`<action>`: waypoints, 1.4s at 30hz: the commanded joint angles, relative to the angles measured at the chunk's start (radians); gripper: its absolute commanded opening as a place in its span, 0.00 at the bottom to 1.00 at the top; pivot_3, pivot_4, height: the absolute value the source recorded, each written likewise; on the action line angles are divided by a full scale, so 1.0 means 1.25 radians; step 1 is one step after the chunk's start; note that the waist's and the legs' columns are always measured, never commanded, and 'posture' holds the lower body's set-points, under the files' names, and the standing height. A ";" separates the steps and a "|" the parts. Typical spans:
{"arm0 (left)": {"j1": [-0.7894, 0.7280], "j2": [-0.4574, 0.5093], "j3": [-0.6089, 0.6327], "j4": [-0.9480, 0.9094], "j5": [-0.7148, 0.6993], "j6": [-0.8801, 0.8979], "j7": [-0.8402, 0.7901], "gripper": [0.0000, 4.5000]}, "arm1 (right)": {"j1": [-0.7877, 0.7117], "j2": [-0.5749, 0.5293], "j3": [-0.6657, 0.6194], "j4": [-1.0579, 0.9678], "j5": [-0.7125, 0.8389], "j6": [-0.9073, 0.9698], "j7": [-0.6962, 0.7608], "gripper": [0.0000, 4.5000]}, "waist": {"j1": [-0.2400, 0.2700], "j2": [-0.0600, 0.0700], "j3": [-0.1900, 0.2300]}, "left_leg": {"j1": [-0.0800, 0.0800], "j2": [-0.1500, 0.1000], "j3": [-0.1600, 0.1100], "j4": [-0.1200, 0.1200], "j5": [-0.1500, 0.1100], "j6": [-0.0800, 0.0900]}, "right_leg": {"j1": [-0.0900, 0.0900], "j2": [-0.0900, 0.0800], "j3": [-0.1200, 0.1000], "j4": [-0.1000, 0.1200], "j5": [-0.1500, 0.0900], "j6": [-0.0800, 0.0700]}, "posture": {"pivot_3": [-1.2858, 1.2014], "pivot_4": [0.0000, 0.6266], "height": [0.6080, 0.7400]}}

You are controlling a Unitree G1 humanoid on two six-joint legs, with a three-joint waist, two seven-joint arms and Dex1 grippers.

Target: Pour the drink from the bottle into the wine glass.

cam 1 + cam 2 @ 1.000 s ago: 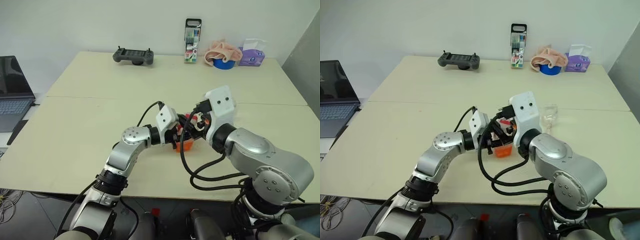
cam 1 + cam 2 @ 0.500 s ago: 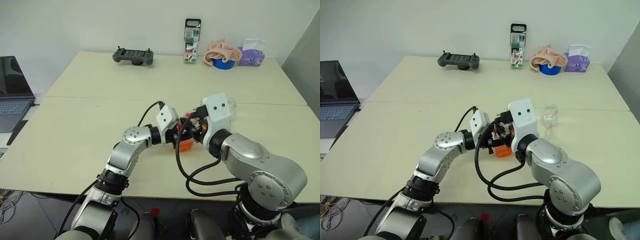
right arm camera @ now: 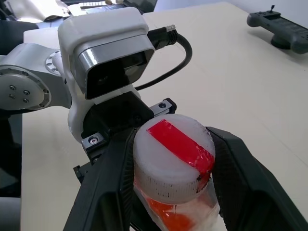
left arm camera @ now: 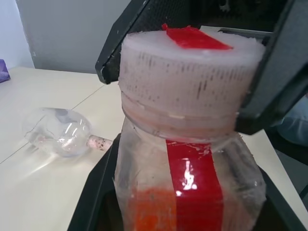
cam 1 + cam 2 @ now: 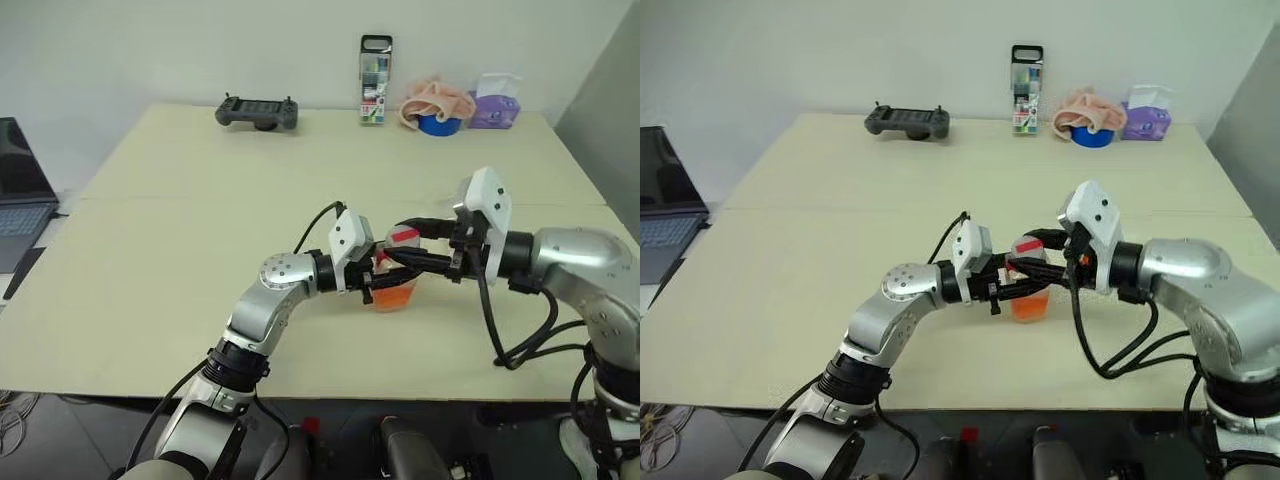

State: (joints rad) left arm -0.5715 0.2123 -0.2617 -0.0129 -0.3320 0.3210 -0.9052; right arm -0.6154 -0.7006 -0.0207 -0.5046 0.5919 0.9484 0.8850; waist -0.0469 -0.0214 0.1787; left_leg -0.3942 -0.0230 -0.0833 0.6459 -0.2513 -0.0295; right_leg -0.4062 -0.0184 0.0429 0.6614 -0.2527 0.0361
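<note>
The bottle is small and clear, with orange-red drink in its lower part and a pinkish-red strip down its side. It is held upright in the air above the table. My left gripper reaches in from the left and is shut on the bottle's body. My right gripper comes in level from the right, its black fingers pressed on both sides of the white red-taped cap. The wine glass looks to be lying on its side on the table beyond the bottle.
Along the far edge of the table sit a grey game controller, a tall marker pack, a blue roll under a pink cloth and a purple tissue pack. A laptop sits off the left side.
My right arm has swung out to the right, and its gripper has turned from above the bottle to level. Its fingers have closed onto the cap. My left gripper keeps its hold.
</note>
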 commanded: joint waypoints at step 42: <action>-0.062 -0.022 0.077 0.087 0.009 -0.054 0.023 0.39 | -0.062 0.512 0.018 -0.342 -0.120 0.502 -0.867 1.00 | 0.013 0.001 0.000 | -0.003 -0.002 -0.008 0.000 0.001 -0.002 | -0.003 -0.001 -0.002 0.002 0.000 -0.001 | 0.52 0.24 1.00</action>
State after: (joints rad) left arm -0.6146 0.1918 -0.1638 0.1160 -0.3186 0.2859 -0.8674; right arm -0.6680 -0.0681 -0.0060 -0.9123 0.4685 1.5599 -0.1857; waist -0.0307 -0.0197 0.1793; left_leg -0.3978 -0.0253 -0.0936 0.6462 -0.2497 -0.0324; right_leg -0.4095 -0.0200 0.0406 0.6639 -0.2523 0.0353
